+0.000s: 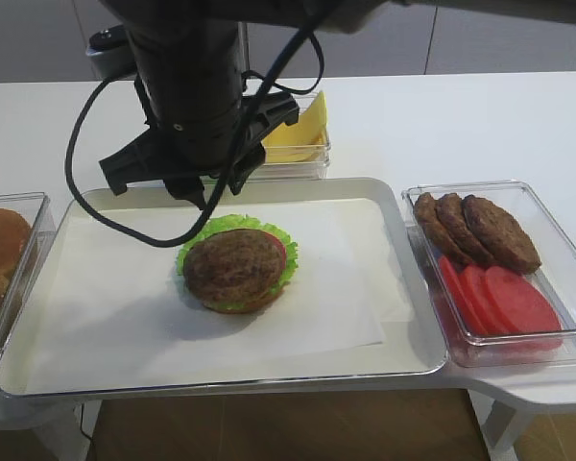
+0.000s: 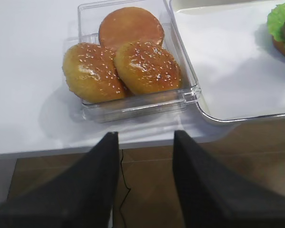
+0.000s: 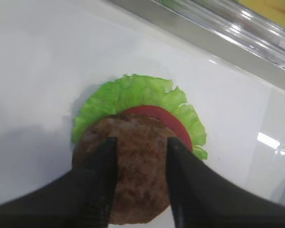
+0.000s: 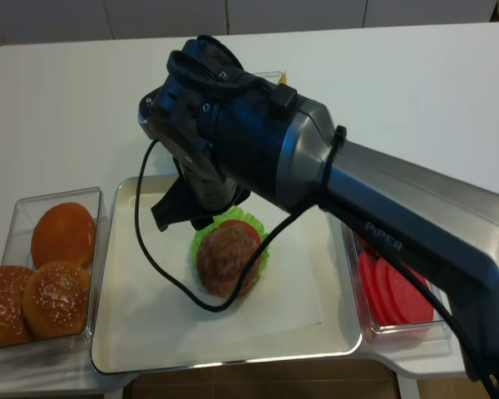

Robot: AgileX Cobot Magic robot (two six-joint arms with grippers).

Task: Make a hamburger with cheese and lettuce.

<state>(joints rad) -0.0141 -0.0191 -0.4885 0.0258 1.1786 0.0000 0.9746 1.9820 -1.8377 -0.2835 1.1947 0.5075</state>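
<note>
The hamburger (image 1: 235,267) sits open-topped in the middle of the paper-lined tray (image 1: 221,386): a brown patty (image 3: 137,171) on top, a red slice and frilly green lettuce (image 3: 128,95) sticking out beneath. My right gripper (image 3: 141,142) hangs just above the patty, open, its black fingers (image 3: 104,175) straddling the patty's middle with nothing between them. Pale yellow cheese (image 1: 302,130) slices stand in a clear box behind the tray. My left gripper (image 2: 146,134) is open and empty, out past the table's front edge, over the floor.
A clear box of sesame buns (image 2: 123,66) stands left of the tray. Right of the tray, a clear box holds loose patties (image 1: 475,230) and red slices (image 1: 504,298). The right arm (image 4: 266,141) reaches across the tray's back half, trailing a black cable (image 1: 125,226).
</note>
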